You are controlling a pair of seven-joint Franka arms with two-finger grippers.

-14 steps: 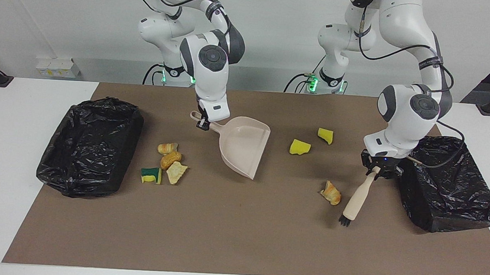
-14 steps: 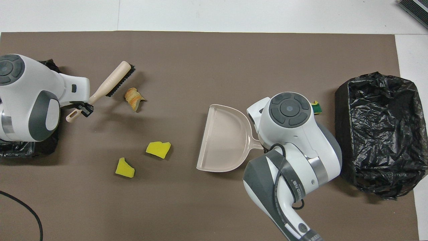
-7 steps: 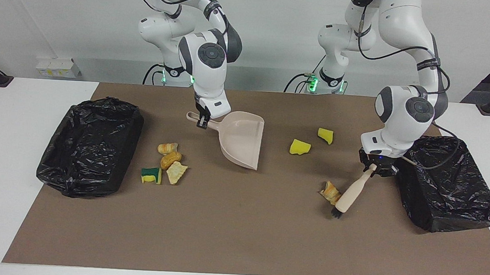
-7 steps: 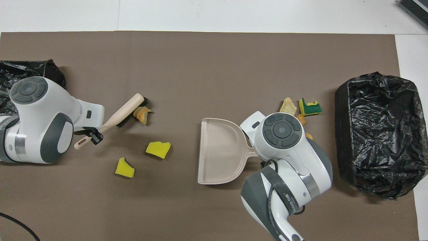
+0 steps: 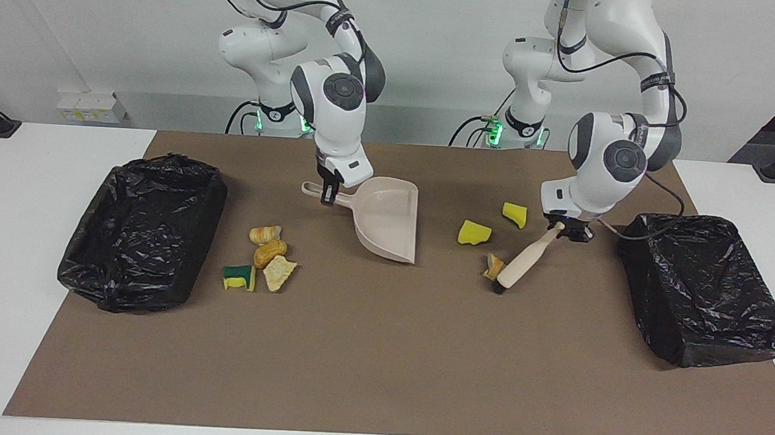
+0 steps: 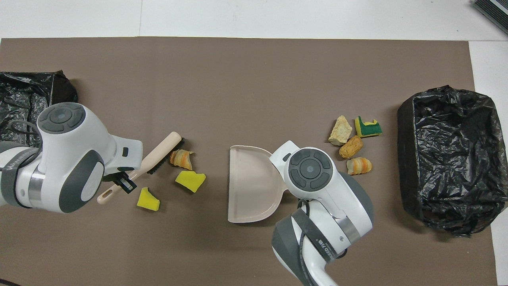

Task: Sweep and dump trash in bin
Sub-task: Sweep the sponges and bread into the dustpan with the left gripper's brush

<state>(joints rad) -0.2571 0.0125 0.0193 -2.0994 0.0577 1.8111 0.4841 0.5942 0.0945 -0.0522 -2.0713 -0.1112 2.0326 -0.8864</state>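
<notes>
Brown matting (image 5: 366, 362) covers the white table (image 5: 44, 179). Clock directions below refer to the overhead view, taken from the dustpan.

1. Left gripper (image 5: 567, 231): clamped shut on the thin end of the brush (image 5: 521, 265) handle. The brush slants down from the gripper, and its dark bristles (image 6: 163, 159) rest on the matting, touching a striped bread-like scrap (image 6: 181, 158).
2. Right gripper (image 5: 326, 195): closed narrow on the handle of the beige dustpan (image 6: 251, 184). The pan sits near the middle of the matting, with its open lip toward the left arm's end of the table.
3. Trash, first group, at 9 o'clock: the striped scrap lies at the bristles. A yellow sponge chunk (image 6: 191, 180) lies just beside it, nearer the robots. A second yellow chunk (image 6: 147, 199) lies at about 8 o'clock, close to the brush handle.
4. Trash, second group, at 2 o'clock: a pale bread piece (image 6: 340, 130), a green-and-yellow sponge (image 6: 368, 126), an orange-brown bread piece (image 6: 351, 147) and a striped bread piece (image 6: 358, 165) lie close together between the dustpan and one bin.
5. Bins: one black-lined bin (image 6: 448, 159) stands at 3 o'clock, at the right arm's end. A second black-lined bin (image 5: 702, 287) stands at 9 o'clock, at the left arm's end. Nothing shows inside either bin.
</notes>
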